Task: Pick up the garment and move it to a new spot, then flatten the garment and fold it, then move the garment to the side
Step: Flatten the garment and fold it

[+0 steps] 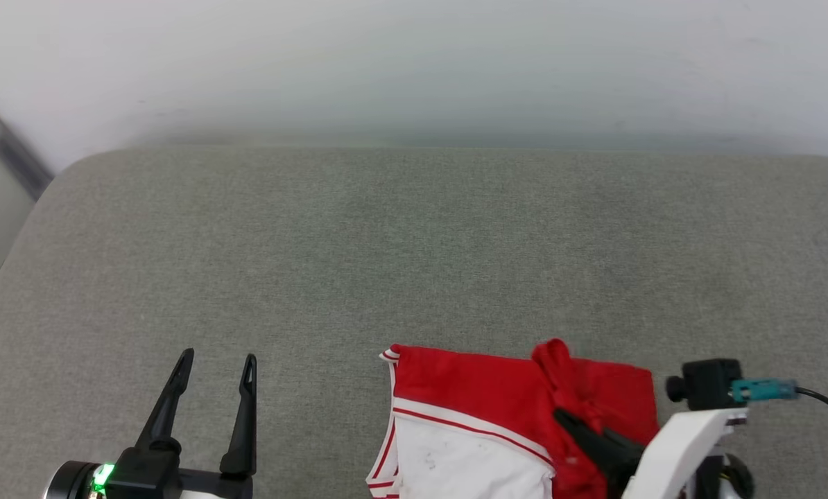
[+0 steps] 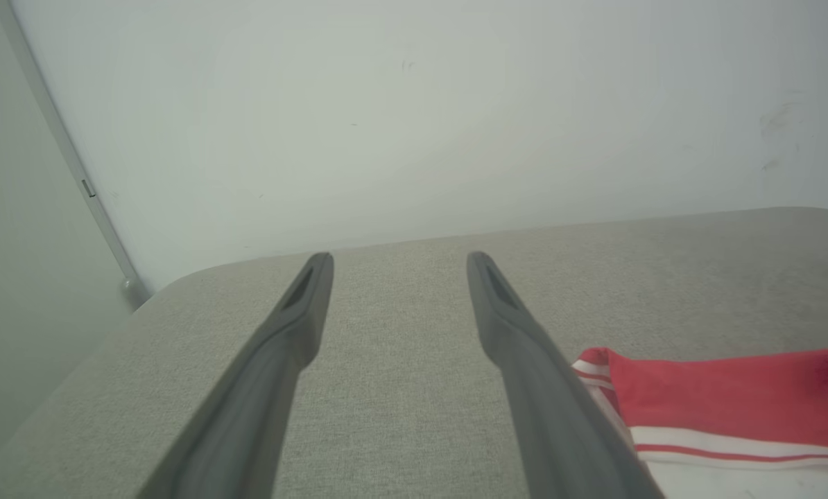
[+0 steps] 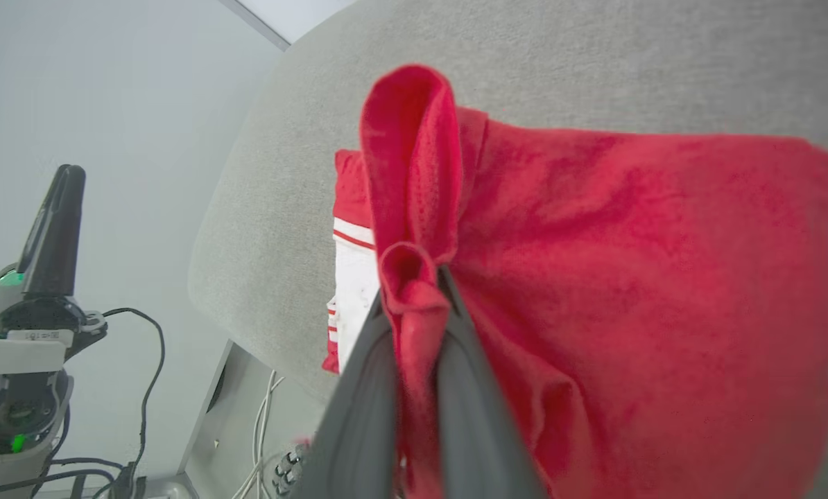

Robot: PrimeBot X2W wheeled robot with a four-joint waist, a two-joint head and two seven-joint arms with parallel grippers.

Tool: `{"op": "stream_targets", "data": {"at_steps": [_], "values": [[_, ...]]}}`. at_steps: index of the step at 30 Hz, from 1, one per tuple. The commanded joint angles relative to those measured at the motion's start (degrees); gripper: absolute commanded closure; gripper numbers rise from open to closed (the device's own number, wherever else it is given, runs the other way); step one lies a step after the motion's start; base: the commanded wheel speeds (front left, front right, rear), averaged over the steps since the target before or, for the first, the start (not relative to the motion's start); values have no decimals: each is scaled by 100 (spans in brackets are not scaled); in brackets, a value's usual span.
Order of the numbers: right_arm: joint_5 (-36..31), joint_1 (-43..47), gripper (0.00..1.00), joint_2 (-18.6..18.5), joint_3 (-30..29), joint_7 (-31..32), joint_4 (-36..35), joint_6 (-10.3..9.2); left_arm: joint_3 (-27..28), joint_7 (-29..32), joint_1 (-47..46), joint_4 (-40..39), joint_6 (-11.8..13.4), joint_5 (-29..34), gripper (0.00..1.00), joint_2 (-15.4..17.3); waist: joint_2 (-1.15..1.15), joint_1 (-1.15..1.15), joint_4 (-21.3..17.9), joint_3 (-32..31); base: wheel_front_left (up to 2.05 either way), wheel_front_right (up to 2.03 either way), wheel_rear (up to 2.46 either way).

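The garment (image 1: 483, 395) lies folded and mostly flat at the near edge of the grey padded surface, its red cloth toward the far side and a white sleeve with red-striped trim toward me. My right gripper (image 1: 563, 418) is shut on a raised fold of the red cloth (image 3: 414, 208), which stands up between the fingers (image 3: 469, 388). My left gripper (image 1: 218, 357) hovers open and holds nothing, well to the left of the garment. In the left wrist view its fingers (image 2: 296, 326) point toward the wall, and the garment's corner (image 2: 719, 395) lies to their right.
The grey surface (image 1: 414, 242) stretches wide beyond the garment to a pale wall. Its left corner is rounded, with a metal rail (image 1: 12, 152) beside it. Cables (image 3: 261, 416) hang below the near edge.
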Motion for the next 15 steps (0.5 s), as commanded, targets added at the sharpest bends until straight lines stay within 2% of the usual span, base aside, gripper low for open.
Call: {"op": "stream_targets", "data": {"at_steps": [1,4,15], "values": [[227,-181,100,19,171,-124,187,-1,-15,-12,-34,26,-8,16,0,-4,0,0,62,-2,0,0,0],[591,-412,100,21,476,-286,552,-1,-32,-12,-60,42,-24,30,0,0,0,0,151,-18,0,0,0],[903,-1169,100,20,1312,-1007,1830,-1,-124,-12,-103,95,-52,29,0,-24,0,0,431,58,0,0,0]]}}
